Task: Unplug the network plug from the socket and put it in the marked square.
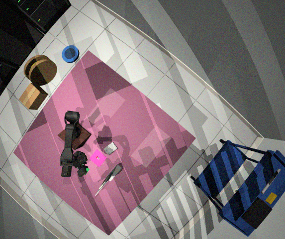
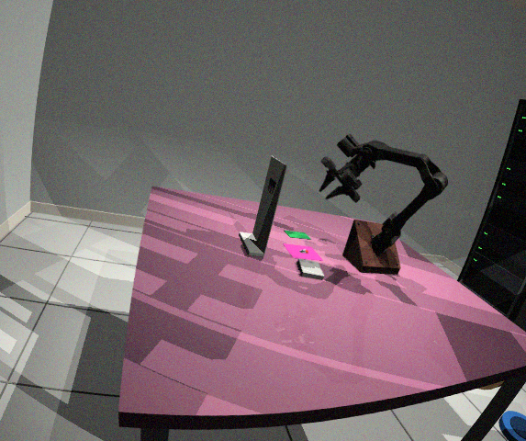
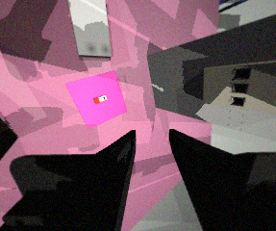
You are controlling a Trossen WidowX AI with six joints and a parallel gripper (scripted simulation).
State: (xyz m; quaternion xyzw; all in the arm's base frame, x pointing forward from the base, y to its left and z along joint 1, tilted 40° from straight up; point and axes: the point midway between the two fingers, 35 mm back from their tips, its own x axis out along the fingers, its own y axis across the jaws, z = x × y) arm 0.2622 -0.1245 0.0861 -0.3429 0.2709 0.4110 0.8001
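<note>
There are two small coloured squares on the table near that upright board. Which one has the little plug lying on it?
The bright magenta square, the one next to the grey plate. A small red and white plug lies in its middle. The green square behind it looks bare.

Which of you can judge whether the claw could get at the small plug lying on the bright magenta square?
Probably yes: the claw hangs open above the table, the plug lies uncovered on the magenta square, and nothing stands between them.
</note>
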